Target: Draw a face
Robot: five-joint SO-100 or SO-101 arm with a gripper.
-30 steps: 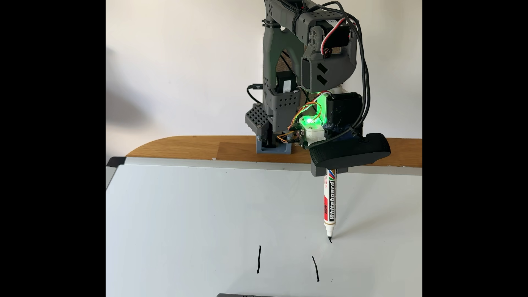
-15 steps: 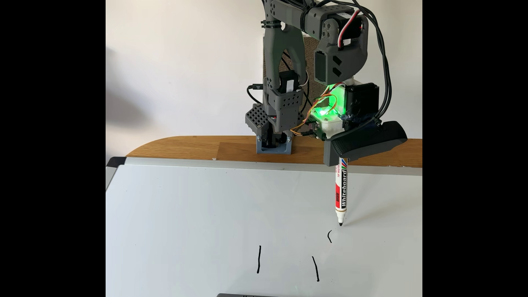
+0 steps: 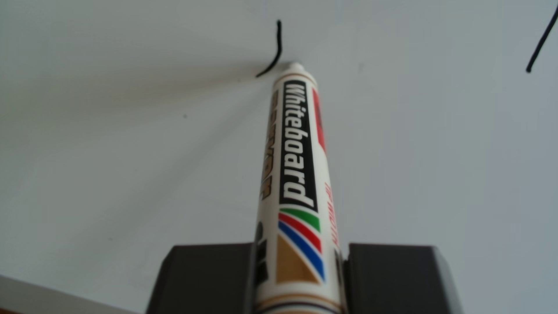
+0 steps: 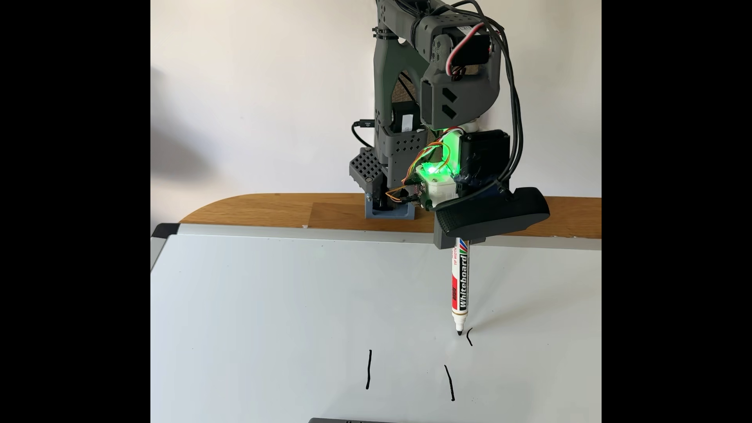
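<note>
Fixed view: marker [image 4: 461, 284] upright, tip just left of the short curved stroke [image 4: 469, 336] on the whiteboard [image 4: 285, 305], prob. placed to start the mouth. Tool [image 4: 460, 240] clamps marker's top; two eye strokes nearer cam.
</note>
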